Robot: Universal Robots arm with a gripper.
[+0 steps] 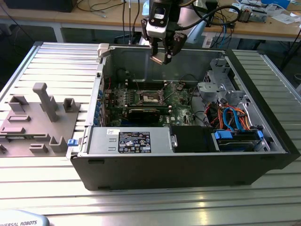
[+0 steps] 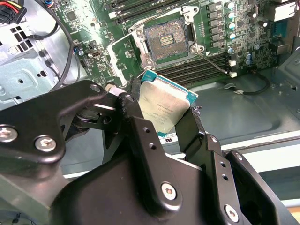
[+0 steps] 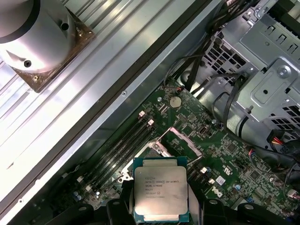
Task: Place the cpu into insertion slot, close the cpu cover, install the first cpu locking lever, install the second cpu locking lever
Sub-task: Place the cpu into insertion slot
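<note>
Tool [image 2: 161, 108] clamped on chip [image 3: 161, 194], likely by opposite edges, above open socket [image 2: 166, 41]; chip's print partly legible.

You're working under bright, even light from above the open computer case [image 1: 188, 174]. In the exterior view, the ribbed metal table [image 1: 56, 56] on either side of the case glares pale. The inside of the case sits dimmer, and its wall toward the camera goes almost black. In the first wrist view, the table ribs beyond the case wall burn out to near white, and the wall itself falls in shadow. Inside the case, the cpu [image 3: 161, 192] carries a soft, flat sheen on its metal top. In the second wrist view, a pale sheen lies on the cpu's metal top. The black gripper [image 2: 161, 108] reads dark there, with small highlights on its screws.
</note>
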